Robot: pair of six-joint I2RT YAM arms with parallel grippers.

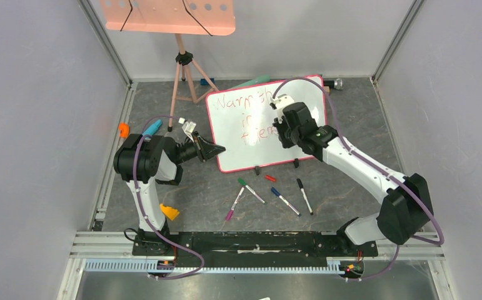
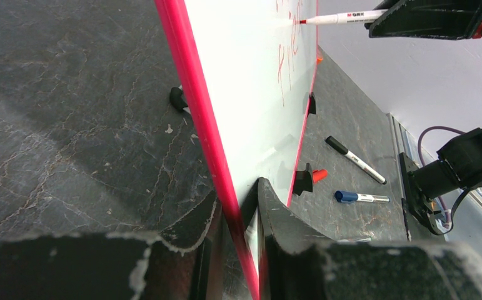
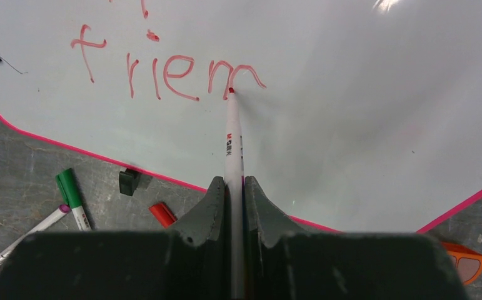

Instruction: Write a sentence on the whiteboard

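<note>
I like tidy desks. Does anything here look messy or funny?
The green marker, purple marker, blue marker and black marker lie scattered before the whiteboard, and a red cap lies loose. The whiteboard sits crooked to the table edge.

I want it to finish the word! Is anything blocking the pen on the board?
Nothing visible is. The right pincer holds the red marker with its tip on the whiteboard, among the red letters, and the board past them is bare.
</note>
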